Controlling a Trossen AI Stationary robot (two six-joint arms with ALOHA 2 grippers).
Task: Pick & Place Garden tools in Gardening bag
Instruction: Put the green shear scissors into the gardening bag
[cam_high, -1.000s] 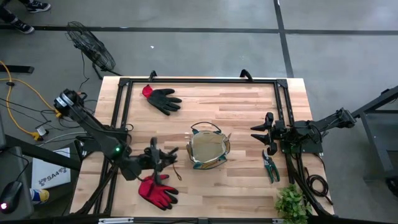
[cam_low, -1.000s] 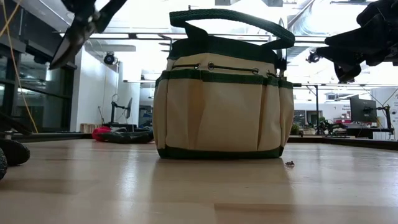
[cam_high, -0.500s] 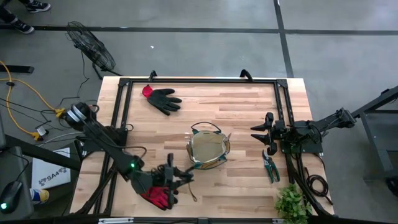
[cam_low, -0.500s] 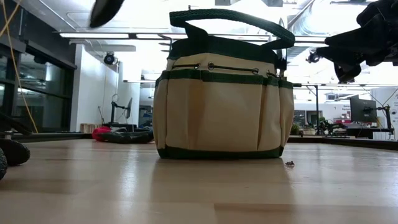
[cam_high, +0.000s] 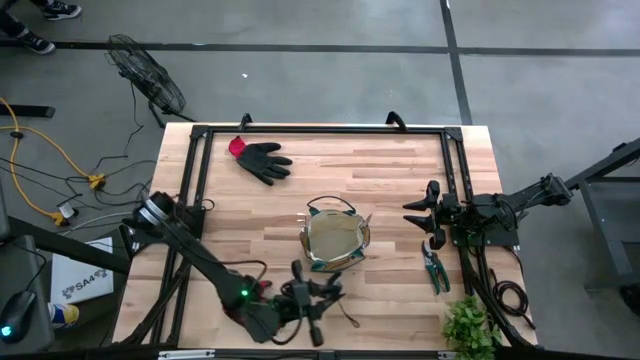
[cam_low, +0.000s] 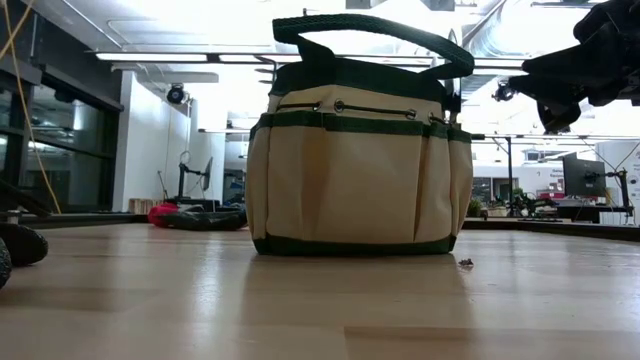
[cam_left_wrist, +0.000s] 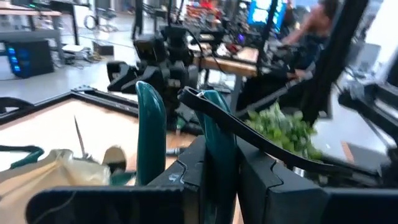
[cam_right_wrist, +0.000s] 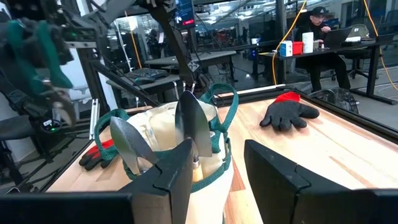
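Note:
The olive-tan gardening bag (cam_high: 335, 240) stands upright mid-table; two silver trowel blades (cam_right_wrist: 193, 124) stick up out of it. My left gripper (cam_high: 312, 300) hovers near the table's near edge, in front of the bag, shut on green-handled pruners (cam_left_wrist: 151, 124). My right gripper (cam_high: 422, 215) waits open and empty to the right of the bag. A second pair of pruners (cam_high: 435, 268) lies flat by the right edge. The black-and-red glove (cam_high: 260, 158) lies at the far left. The red glove (cam_high: 262, 285) lies mostly hidden under my left arm. My left gripper holds the pruners between its two fingers, below the two green handles (cam_left_wrist: 214, 134). The handles stick out forward past the fingertips, side by side, with a dark curved bar (cam_left_wrist: 249, 134) beside them. The gripper's own body hides the place of contact. The pruners are clear of the table.
A leafy green plant (cam_high: 470, 325) stands at the near right corner. A black metal frame (cam_high: 320, 130) runs round the far and side edges of the table. Bare wood lies between the bag and the far glove. A person (cam_right_wrist: 323, 37) sits at a desk beyond the table.
My left gripper has carried the pruners from left of the bag toward the table's near edge and to the right, leaving the low view. It now stands in front of the bag. My arm has come over the red glove.

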